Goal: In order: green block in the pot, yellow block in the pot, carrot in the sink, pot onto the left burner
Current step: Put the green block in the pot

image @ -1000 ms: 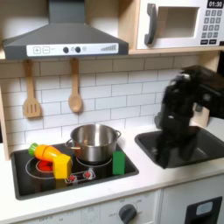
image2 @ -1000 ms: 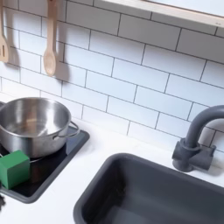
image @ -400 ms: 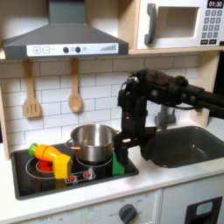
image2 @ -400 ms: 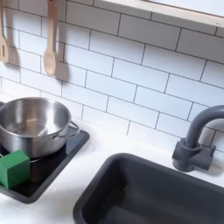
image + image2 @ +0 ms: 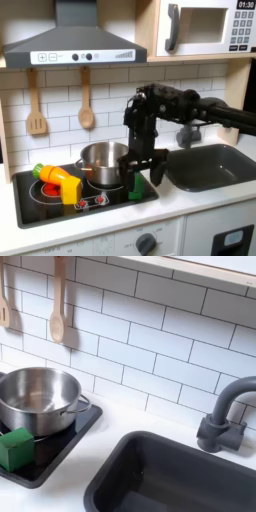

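While the gripper [image 5: 134, 180] is hanging over the green block [image 5: 135, 187] in the first exterior view, its jaws are standing open astride it, gripping nothing. Beside the pot [image 5: 38, 397] in the second exterior view, the green block [image 5: 16, 448] is sitting upright, probably light, rigid, best pinched across flat sides.

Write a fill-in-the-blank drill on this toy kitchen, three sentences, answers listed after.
1. The gripper hangs just above the ___ block on the stovetop.
2. The pot holds ___ blocks so far.
3. The carrot lies on the stovetop, not yet in the ___.

Answers: green; no; sink
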{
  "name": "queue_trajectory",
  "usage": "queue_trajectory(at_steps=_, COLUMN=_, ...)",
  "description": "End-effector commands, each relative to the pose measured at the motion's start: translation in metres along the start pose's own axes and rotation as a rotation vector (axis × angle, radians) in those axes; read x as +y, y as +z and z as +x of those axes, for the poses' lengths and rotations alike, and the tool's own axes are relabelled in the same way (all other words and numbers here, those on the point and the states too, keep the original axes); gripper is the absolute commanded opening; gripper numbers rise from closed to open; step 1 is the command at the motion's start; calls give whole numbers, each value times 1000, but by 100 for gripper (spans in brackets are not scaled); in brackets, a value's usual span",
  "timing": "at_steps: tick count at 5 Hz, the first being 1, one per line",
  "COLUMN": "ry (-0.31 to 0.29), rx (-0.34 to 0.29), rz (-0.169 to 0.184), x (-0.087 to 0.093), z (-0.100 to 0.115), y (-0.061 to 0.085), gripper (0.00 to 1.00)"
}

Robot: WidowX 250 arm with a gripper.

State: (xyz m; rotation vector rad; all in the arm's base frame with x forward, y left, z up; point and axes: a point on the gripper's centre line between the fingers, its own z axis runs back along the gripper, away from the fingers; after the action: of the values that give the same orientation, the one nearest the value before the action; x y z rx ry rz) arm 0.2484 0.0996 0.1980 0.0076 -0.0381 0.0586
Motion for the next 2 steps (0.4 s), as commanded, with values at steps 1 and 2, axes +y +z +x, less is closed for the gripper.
queue_trajectory(at_steps=1, ry=-42, rx=12, rz=30, x=2, z=21, y=-14, gripper=100)
queue_trajectory(at_steps=2, ry=-86, rx=30, rz=11, x=-4, z=31, y=-27, gripper=100)
